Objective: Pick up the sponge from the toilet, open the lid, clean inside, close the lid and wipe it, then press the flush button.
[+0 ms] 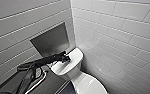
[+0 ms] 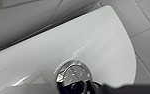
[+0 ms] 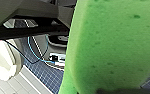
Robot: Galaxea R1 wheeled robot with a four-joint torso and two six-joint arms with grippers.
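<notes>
At the tank top, entry one: found left pincer [image 1: 66, 59] at its arm's end, directly at the chrome button [image 2: 73, 74]. Could not tell whether touching it or just above, nor whether open or closed.

Step in hand: judged as the last one, pressing the flush, since the lid was down and the sponge off the toilet.

Next move: judged to call for a short, straight push onto the button's centre, square to the tank, firm enough to sink it, then a release. Rated an off-centre push likely to slide off the polished metal onto bare ceramic.

Entry two: logged button as round, mirror-bright, set into the flat white tank [image 1: 75, 57] near its middle.

Entry three: recorded right pincer [image 3: 116, 92] as gripping the sponge [image 3: 111, 45]. Judged so from the pad sitting close before that wrist camera, clear of the toilet, with blue-tiled floor [image 3: 43, 75] well behind. Described sponge as bright green, porous, pocked with small darker pits, rounded along its edge, without visible tears. Could not determine wet or dry.

Entry four: noted toilet [image 1: 77, 75], white and glossy, tucked into a corner of pale tiled wall [image 1: 121, 37]. Noted lid [image 1: 89, 85] closed over the bowl, gleaming, in front of the tank. Noted a dark niche [image 1: 52, 41] in the wall just beyond the left arm.
</notes>
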